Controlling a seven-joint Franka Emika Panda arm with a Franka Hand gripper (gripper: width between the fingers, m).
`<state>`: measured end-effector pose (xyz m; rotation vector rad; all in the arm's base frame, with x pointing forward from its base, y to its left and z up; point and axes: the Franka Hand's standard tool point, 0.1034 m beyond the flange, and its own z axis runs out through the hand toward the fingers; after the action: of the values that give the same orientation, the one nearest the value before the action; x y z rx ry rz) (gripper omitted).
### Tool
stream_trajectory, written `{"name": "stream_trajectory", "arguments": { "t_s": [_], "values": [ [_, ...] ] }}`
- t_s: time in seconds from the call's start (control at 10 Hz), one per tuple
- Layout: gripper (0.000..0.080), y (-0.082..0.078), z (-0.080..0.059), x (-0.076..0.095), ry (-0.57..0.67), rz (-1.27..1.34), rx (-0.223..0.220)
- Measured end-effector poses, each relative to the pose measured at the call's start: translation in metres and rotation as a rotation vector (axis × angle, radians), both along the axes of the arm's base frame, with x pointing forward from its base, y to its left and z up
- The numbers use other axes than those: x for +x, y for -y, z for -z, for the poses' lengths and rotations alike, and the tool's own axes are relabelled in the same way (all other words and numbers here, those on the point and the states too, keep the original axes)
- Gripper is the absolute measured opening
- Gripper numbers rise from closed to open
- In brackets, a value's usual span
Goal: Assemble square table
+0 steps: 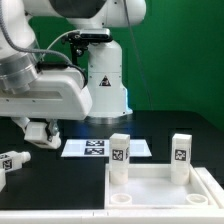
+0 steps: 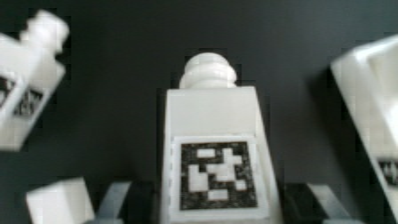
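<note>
My claw (image 1: 40, 130) is partly closed. It sits around a white leg (image 2: 214, 130) held above the black table (image 1: 60, 188). The square slab (image 1: 165, 190) is on the exterior view's right, with two legs (image 1: 119, 152) standing in it. I should keep squeezing gently so the leg does not twist

Exterior cam sits low, near tabletop height. It looks across the black table (image 1: 60, 185) toward the arm's base (image 1: 105, 85) and the green backdrop (image 1: 180, 50), with the square slab (image 1: 160, 188) close in the foreground. Wrist cam faces the table surface, very close on one tagged leg (image 2: 214, 140), image blurry. Both views show tagged legs on black table; can't match which leg.
</note>
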<state>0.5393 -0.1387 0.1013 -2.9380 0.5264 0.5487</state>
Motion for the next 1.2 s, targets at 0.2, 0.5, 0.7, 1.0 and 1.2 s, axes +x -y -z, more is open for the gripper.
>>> {"name": "stream_trajectory", "arguments": {
  "t_s": [0.2,0.5,0.7,1.0,1.2],
  "values": [
    [0.0284,-0.023,-0.014,0.022,0.144,0.005,-0.053],
    [0.0284,-0.095,-0.055,0.079,0.473,0.002,-0.127],
    [0.0284,-0.118,-0.049,0.068,0.614,-0.021,-0.165],
    [0.0284,-0.116,-0.051,0.074,0.827,-0.021,-0.253],
    [0.0284,-0.140,-0.040,0.079,0.845,-0.083,-0.249]
  ]
}}
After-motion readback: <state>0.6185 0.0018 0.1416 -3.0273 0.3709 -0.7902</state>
